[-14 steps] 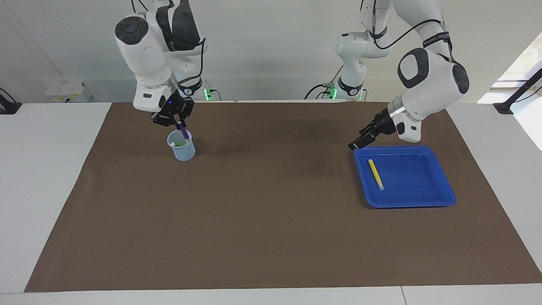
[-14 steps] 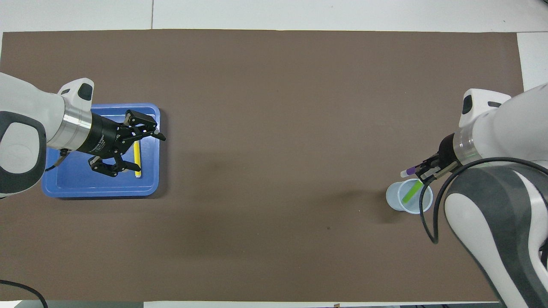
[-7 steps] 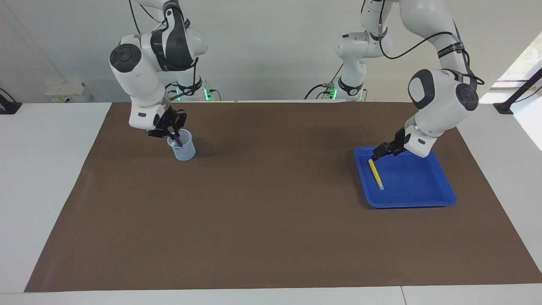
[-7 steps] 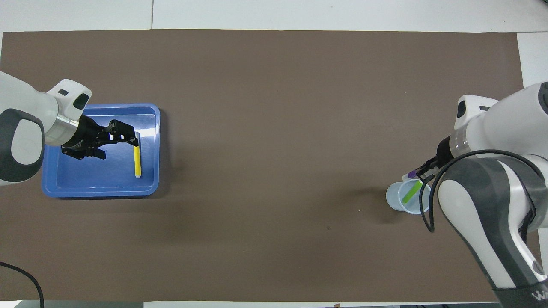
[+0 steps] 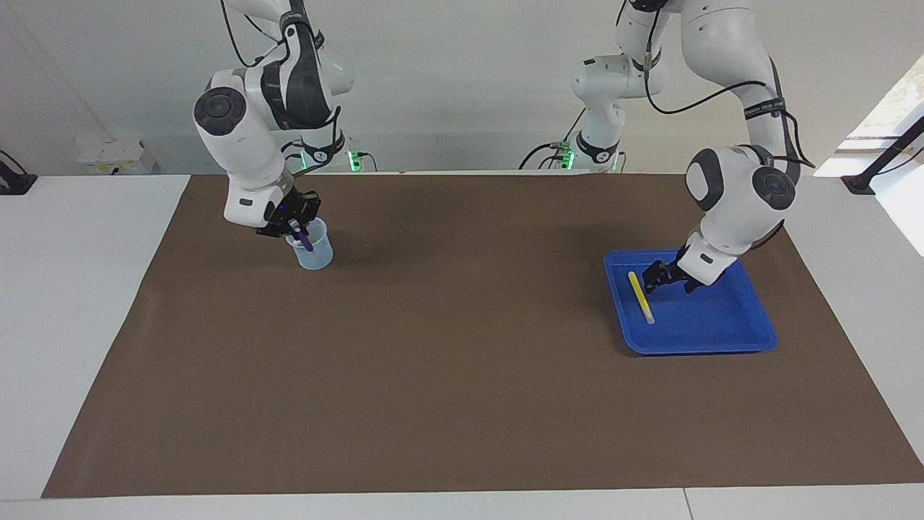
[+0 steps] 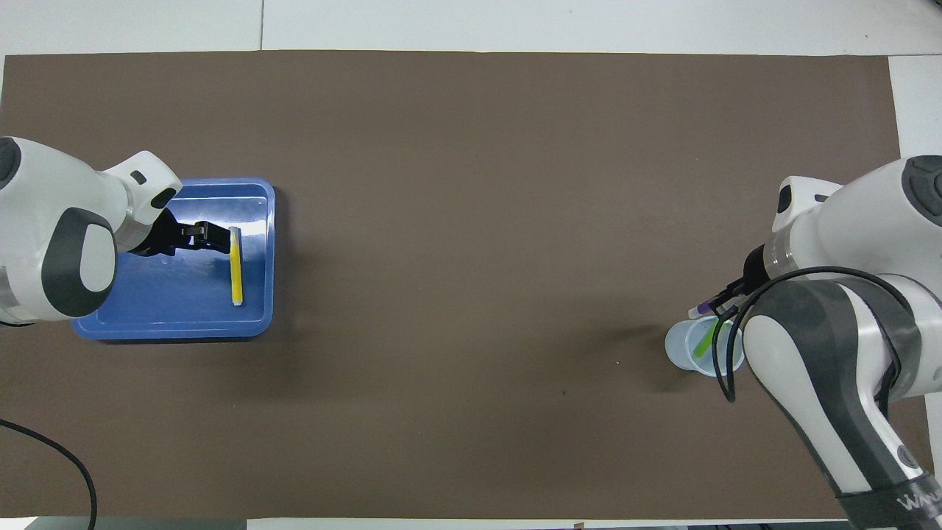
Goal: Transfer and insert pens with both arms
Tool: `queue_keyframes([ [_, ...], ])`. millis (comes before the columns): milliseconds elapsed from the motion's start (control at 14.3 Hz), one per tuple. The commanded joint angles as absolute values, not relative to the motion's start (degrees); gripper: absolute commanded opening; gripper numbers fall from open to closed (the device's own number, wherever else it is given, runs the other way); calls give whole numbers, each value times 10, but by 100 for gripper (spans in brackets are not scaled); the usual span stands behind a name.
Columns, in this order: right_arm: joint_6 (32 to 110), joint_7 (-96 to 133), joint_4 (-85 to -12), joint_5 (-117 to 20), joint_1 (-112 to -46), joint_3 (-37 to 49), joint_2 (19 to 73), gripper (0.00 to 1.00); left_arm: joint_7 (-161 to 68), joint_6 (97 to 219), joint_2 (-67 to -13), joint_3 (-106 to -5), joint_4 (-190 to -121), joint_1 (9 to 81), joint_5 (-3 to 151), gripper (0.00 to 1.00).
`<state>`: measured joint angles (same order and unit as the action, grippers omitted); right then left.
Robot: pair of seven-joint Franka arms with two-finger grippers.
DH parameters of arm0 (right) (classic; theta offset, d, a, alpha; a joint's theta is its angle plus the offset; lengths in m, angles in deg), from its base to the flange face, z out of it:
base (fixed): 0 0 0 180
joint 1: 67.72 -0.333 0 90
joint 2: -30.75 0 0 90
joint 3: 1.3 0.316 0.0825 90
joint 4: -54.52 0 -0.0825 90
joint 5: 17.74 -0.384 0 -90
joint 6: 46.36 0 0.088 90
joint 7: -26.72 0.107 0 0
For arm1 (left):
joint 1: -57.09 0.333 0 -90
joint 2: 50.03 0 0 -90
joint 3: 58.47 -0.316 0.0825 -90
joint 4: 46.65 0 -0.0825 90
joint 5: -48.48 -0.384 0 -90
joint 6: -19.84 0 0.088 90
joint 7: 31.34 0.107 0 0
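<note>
Two pens are going into or sitting in the cup, one is waiting in the tray.

At the right arm's end of the worktop [image 5: 462, 404], the right gripper [image 5: 297, 232] is holding the purple pen [image 5: 306, 242] clenched in its jaws, tilted, with its lower end still just outside the clear cup [image 5: 312, 249]; the green pen [image 6: 705, 340] is leaning inside already. At the left arm's end, the left gripper [image 5: 655, 276] is sitting low inside the blue tray [image 5: 751, 328], just beside the robot-side end of the yellow pen [image 5: 640, 297]; its jaws are wide open. Judging by this, insertion of the second pen is underway while the pickup of the third is beginning. Next, the right arm likely needs to let go cleanly without tipping the light cup, and the left needs to straddle the slim pen squarely.
</note>
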<state>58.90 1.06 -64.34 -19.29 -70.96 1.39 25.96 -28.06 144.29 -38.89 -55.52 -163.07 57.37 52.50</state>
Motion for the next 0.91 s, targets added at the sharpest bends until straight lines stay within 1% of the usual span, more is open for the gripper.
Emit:
queue_keyframes([
  [0,559,19,-596,-191,-713,22,269,0,-272,1480,-372,-552,-1641,573,514,86],
  [70,542,20,-575,-191,-717,22,277,0,-275,1486,-365,-551,-1641,570,514,82],
  [140,523,20,-556,-189,-718,22,284,0,-276,1496,-359,-551,-1641,567,514,81],
  [419,479,19,-560,-190,-697,20,279,0,-277,1510,-354,-551,-1640,566,515,76],
  [558,484,21,-599,-191,-691,20,262,0,-290,1513,-346,-551,-1640,557,515,73],
  [698,519,21,-648,-193,-675,20,243,0,-294,1524,-341,-551,-1641,551,515,71],
  [837,539,21,-661,-194,-675,20,242,0,-293,1521,-341,-551,-1641,551,515,67],
])
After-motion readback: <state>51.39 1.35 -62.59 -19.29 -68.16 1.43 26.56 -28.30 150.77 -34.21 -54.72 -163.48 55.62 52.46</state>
